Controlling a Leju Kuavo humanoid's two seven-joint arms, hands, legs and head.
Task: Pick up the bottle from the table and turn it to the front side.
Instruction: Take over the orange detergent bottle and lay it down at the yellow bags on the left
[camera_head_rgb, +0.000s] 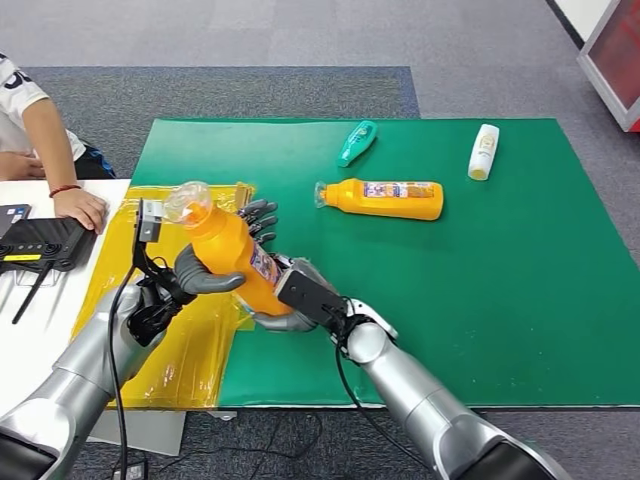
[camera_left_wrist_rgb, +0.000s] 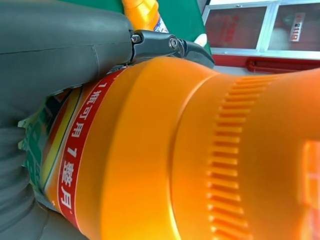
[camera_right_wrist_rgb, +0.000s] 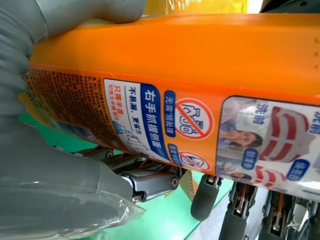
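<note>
**Bottle up off the table, both hands on it**

Bottle (camera_head_rgb: 230, 255) is orange and we've got it lifted above the near-left part of the green mat (camera_head_rgb: 490, 300), right at the border with the yellow plastic sheet (camera_head_rgb: 189, 350). Its long axis is tilted: clear cap end pointing up and to the left, away from us, base down and to the right. Right hand (camera_head_rgb: 290, 295) wraps the lower body, dark fingers (camera_head_rgb: 260, 215) curled round the far side. Left hand (camera_head_rgb: 177, 280) holds it higher up, grey thumb (camera_head_rgb: 207, 280) laid across the front near the shoulder. So both hands are clamped on the same bottle.

Labels: in the left wrist view we can read a red band (camera_left_wrist_rgb: 77, 150) with white characters "1 瓶可用 1 整月". In the right wrist view there's a blue patch (camera_right_wrist_rgb: 151, 122) reading "右手抓握侧面", two red prohibition signs and a small picture panel; the fine print beside it is too small to make out.

Elsewhere on the mat: a second orange bottle (camera_head_rgb: 385, 198) lying on its side, cap to the left, a teal bottle (camera_head_rgb: 356, 142) and a white bottle (camera_head_rgb: 483, 151) further back, all well apart from ours. A person's hand (camera_head_rgb: 79, 207) rests on the white table (camera_head_rgb: 45, 330) at left, just beside a black device (camera_head_rgb: 38, 242).
</note>
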